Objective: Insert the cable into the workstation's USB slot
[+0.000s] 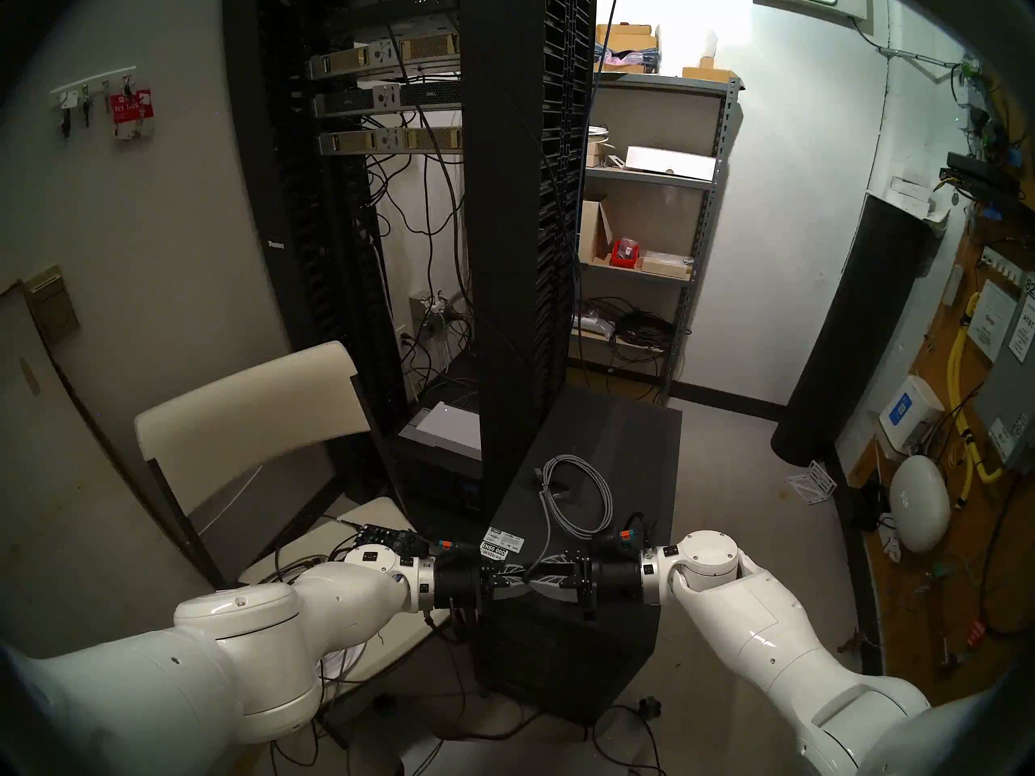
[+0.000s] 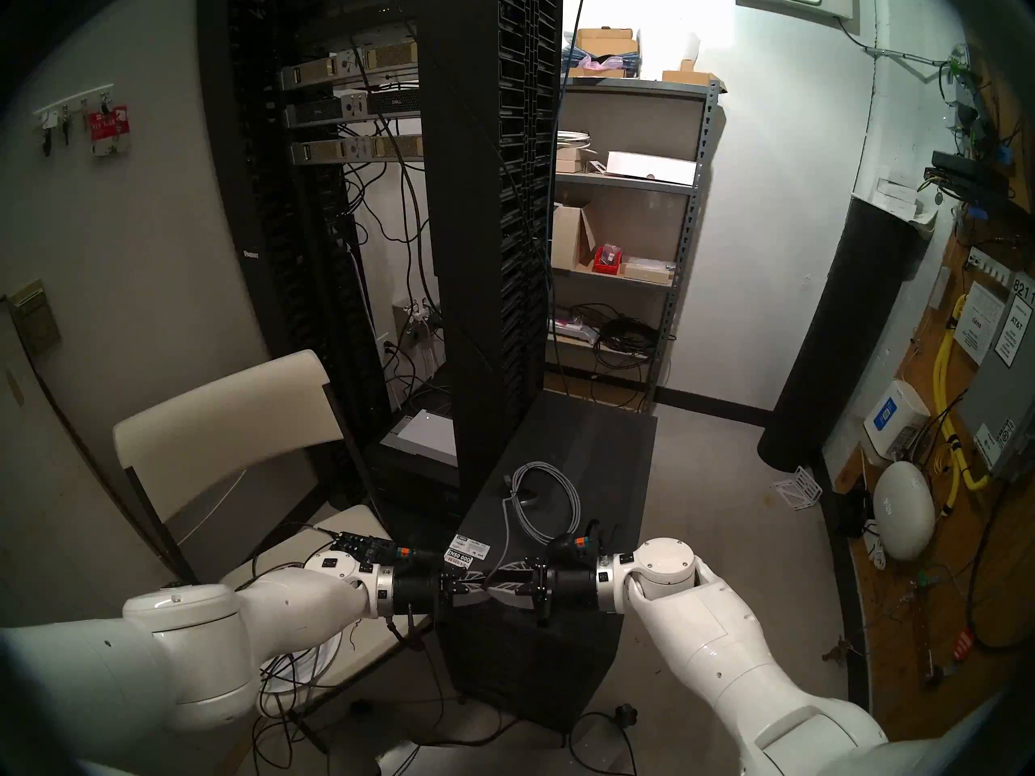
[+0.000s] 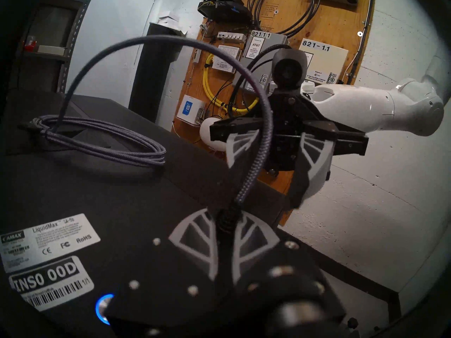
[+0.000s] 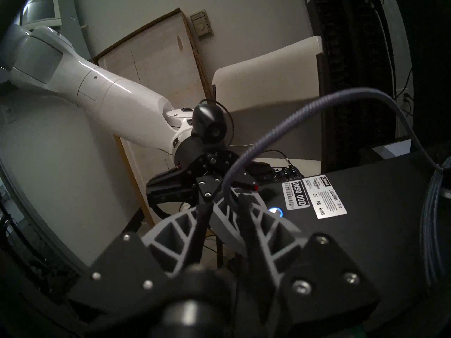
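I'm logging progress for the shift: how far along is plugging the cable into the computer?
Done: one end of the cable is lifted off the computer and pinched in the left gripper. In hand: a handover, with the right gripper parted in front of it. Left: most of the cable lies coiled on top; nothing is plugged in.
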